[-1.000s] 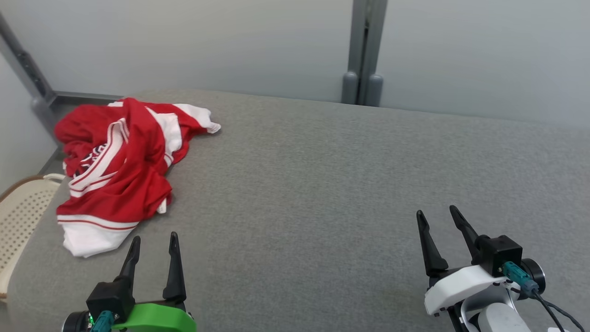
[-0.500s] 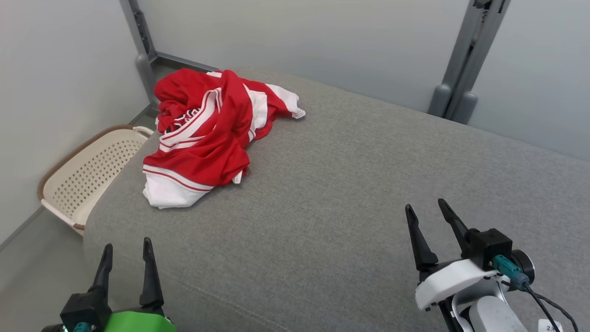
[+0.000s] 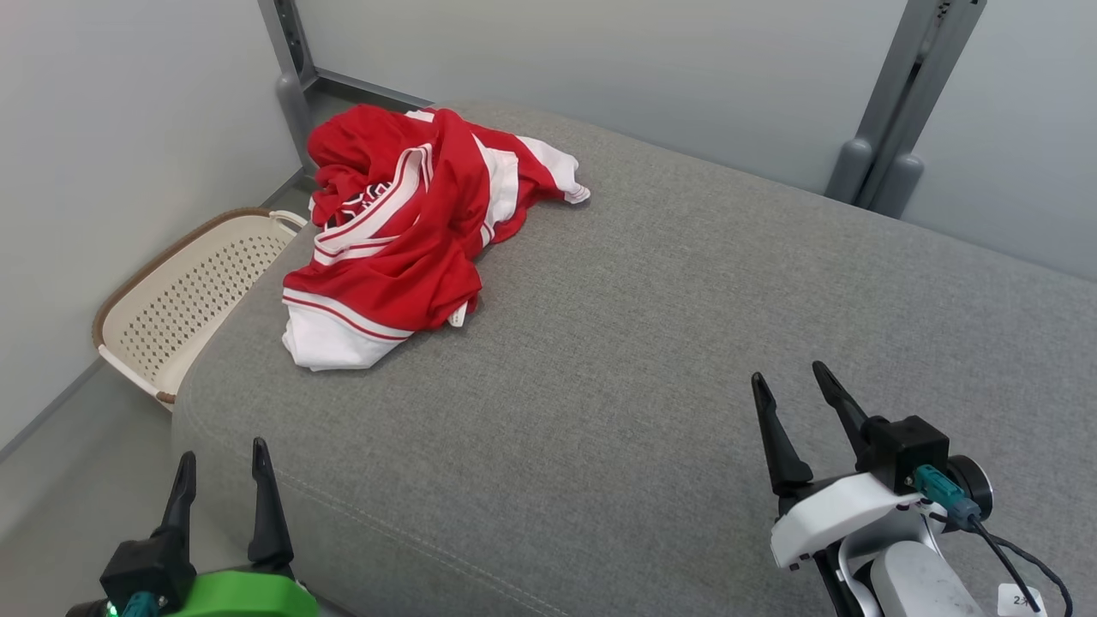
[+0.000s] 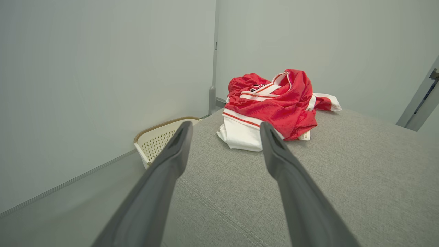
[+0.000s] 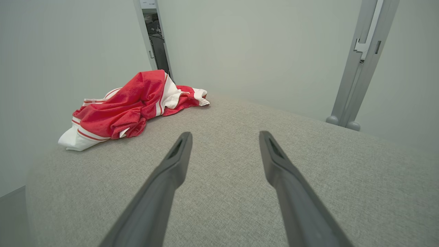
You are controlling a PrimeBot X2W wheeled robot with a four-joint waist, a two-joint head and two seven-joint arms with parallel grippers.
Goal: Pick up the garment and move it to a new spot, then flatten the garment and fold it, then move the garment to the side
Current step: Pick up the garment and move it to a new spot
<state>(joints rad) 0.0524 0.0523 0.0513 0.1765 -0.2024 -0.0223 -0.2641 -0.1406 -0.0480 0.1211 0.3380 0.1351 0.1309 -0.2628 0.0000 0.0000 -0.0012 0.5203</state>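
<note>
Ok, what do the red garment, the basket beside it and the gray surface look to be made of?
Red and white jersey: thin matte sports knit, probably polyester; it crumples softly and looks finely dimpled. Basket: cream moulded plastic, judging by its rows of punched holes; brown rim, material unclear. Gray cushion: coarse woven upholstery, flecked matte weave with a stitched seam.

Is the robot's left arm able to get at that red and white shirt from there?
Probably yes. The left arm's jaws stand open and aim at the garment, with bare grey cushion between them. They are short of it, so the arm must stretch forward.
</note>
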